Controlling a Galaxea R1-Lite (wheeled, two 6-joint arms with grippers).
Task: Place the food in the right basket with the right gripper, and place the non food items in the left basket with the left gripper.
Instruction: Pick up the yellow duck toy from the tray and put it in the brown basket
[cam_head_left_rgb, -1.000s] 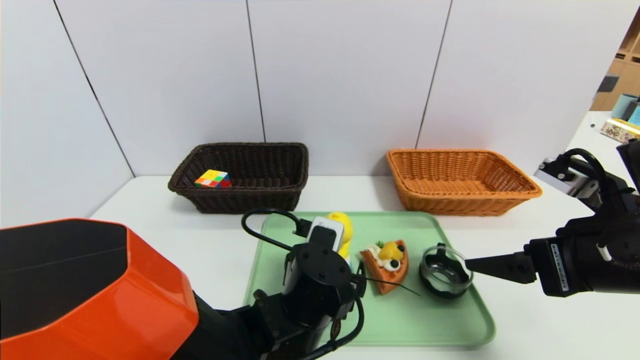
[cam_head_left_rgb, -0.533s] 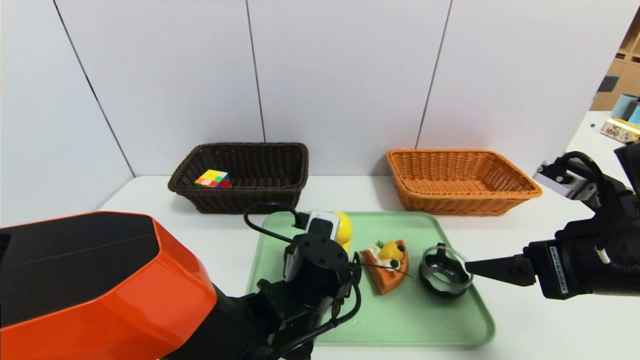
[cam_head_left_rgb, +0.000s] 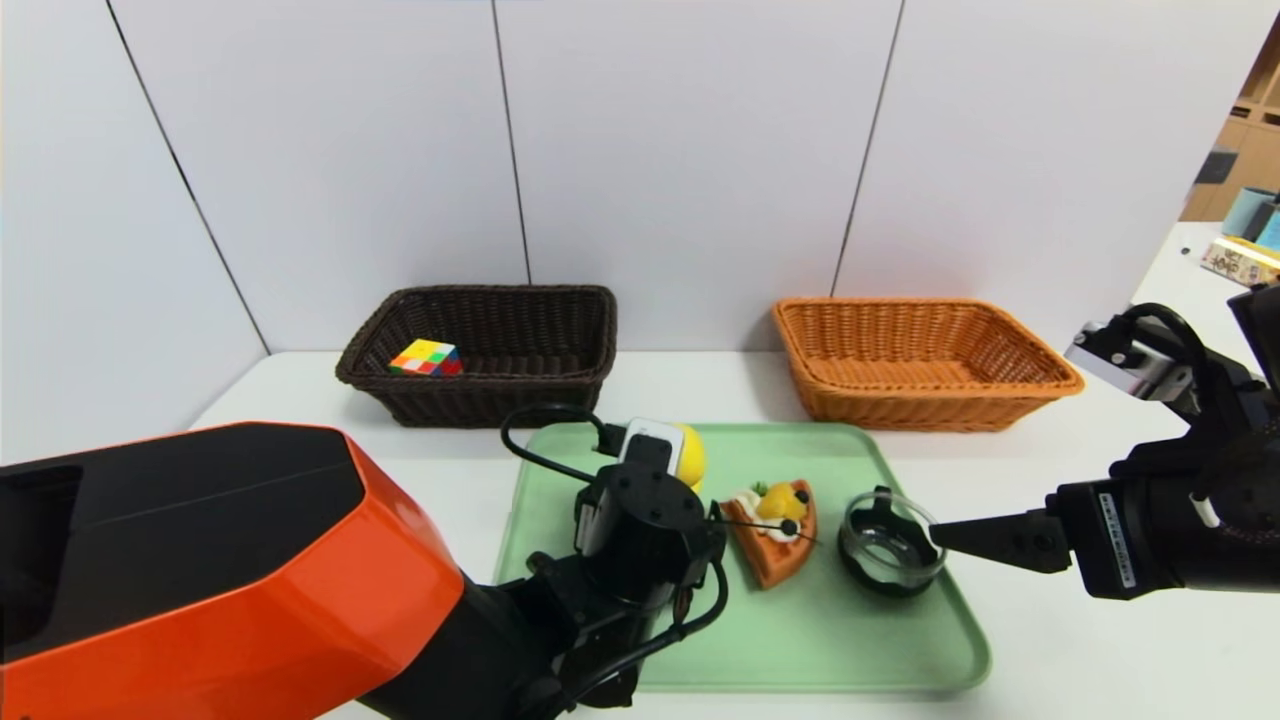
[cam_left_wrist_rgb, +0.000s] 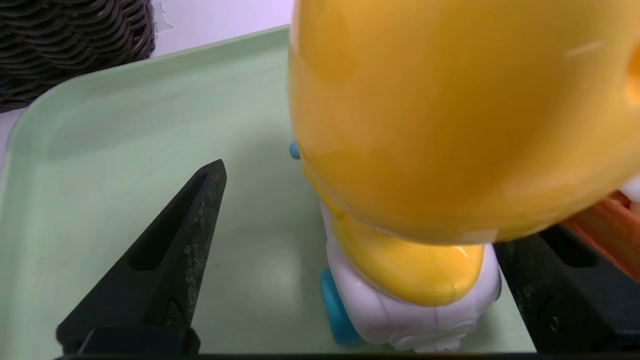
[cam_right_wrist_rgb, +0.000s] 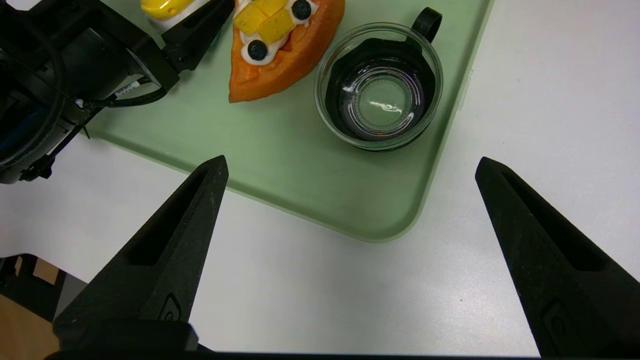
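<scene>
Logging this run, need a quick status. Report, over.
Left hand open around yellow duck toy, not gripping. Right hand open, empty, beside tray. Waffle wedge close by the left hand.

Orange-edged black arm shell (cam_head_left_rgb: 300, 600), looping black cable (cam_head_left_rgb: 550, 460).

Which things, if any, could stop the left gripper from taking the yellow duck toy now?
Probably nothing serious: yes, the left gripper looks able to get it. Its open jaws stand on both sides of the duck toy, though the waffle wedge lies close beside one jaw.
</scene>
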